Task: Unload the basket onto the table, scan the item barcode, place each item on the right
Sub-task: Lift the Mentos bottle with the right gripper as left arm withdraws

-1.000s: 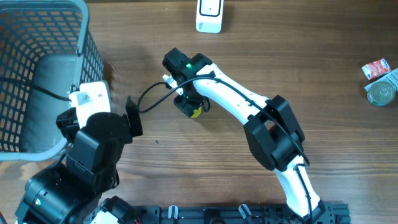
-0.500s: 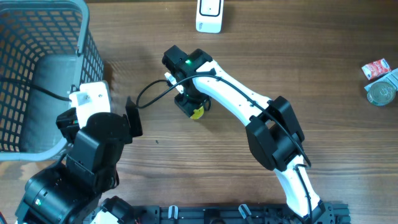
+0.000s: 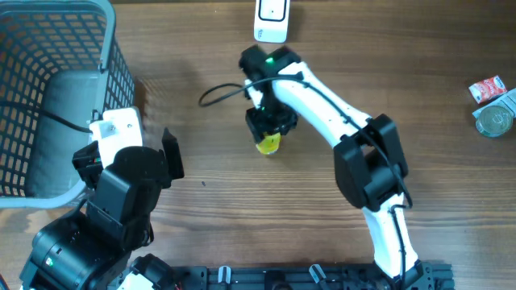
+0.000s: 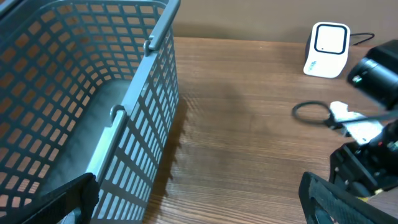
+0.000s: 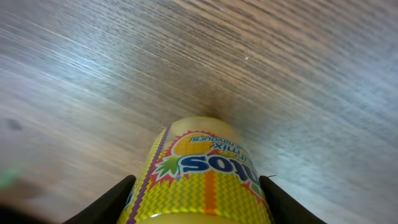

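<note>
Wooden worktop was seen beneath the yellow tube (image 3: 268, 144), pinched in the right claw (image 3: 270, 129) near the white scanner (image 3: 272, 20). Its barcode would best be turned squarely toward the scanner. The left claw (image 4: 205, 206) was spread wide.

A: Overhead: soft, even light. Faint shadow on the table (image 3: 201, 217) right of the basket (image 3: 48, 32).
B: Left wrist matches. Broad soft shadow mid-frame, bottom corners out of focus.
A: Right wrist?
B: Wood grain streaky, pale glare upper left. Yellow tube (image 5: 199, 180) slightly soft, dark shadow just above it.
</note>
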{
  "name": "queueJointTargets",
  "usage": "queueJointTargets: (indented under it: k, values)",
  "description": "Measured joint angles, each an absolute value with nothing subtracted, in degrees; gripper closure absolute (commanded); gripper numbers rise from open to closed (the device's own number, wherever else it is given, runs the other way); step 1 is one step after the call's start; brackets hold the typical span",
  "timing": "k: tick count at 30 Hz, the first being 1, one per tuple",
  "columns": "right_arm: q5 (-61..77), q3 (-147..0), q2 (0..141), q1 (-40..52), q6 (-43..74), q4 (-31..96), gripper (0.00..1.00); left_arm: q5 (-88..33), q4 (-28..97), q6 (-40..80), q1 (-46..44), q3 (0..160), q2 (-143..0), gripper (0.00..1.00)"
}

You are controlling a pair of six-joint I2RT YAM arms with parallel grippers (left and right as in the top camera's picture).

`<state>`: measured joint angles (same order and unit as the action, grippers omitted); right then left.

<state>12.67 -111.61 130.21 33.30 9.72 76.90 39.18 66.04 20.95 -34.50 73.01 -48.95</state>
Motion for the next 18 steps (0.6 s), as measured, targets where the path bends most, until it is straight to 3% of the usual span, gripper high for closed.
queueJointTargets:
  k: [5,18]
  values:
    - [21.0,-111.9,130.2,27.6,12.4,81.3,0.63,39.2,66.0,20.9,-34.5,73.0,-48.9,0.0]
    - [25.7,-111.9,130.2,25.1,12.7,91.9,0.62,39.2,66.1,20.9,-34.5,73.0,-48.9,0.0]
